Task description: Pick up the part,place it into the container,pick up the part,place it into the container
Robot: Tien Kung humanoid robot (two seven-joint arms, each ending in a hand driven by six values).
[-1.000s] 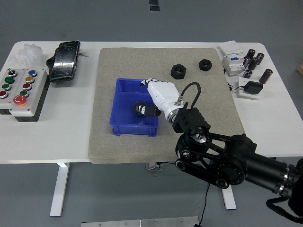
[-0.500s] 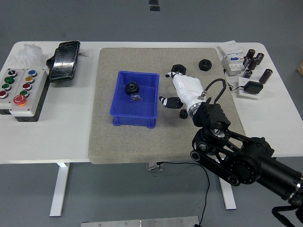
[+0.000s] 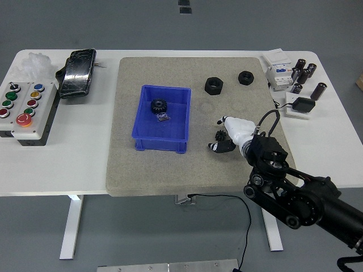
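A blue container (image 3: 140, 129) stands on the grey mat (image 3: 193, 170), left of middle. A black gear (image 3: 157, 105) and a small silvery piece (image 3: 164, 117) lie inside it. A small black gear (image 3: 219, 135) lies on the mat to the right of the container. My right hand (image 3: 222, 135), white with dark fingertips, reaches in from the lower right. Its fingers are spread, with the small gear between the upper fingers and the thumb (image 3: 220, 148). I cannot tell whether they touch the gear. Two black nuts (image 3: 214, 85) (image 3: 245, 76) lie at the mat's far side.
A button box (image 3: 22, 110), a black case (image 3: 77, 72) and a white wad (image 3: 35, 61) are on the left of the table. A white electrical module (image 3: 278, 71), dark cylinders (image 3: 303, 72) and a black adapter (image 3: 303, 105) are at the right.
My right hand left the large gear in the blue container, moved right across the mat, and pulled back toward the near edge. It is now at the small gear.
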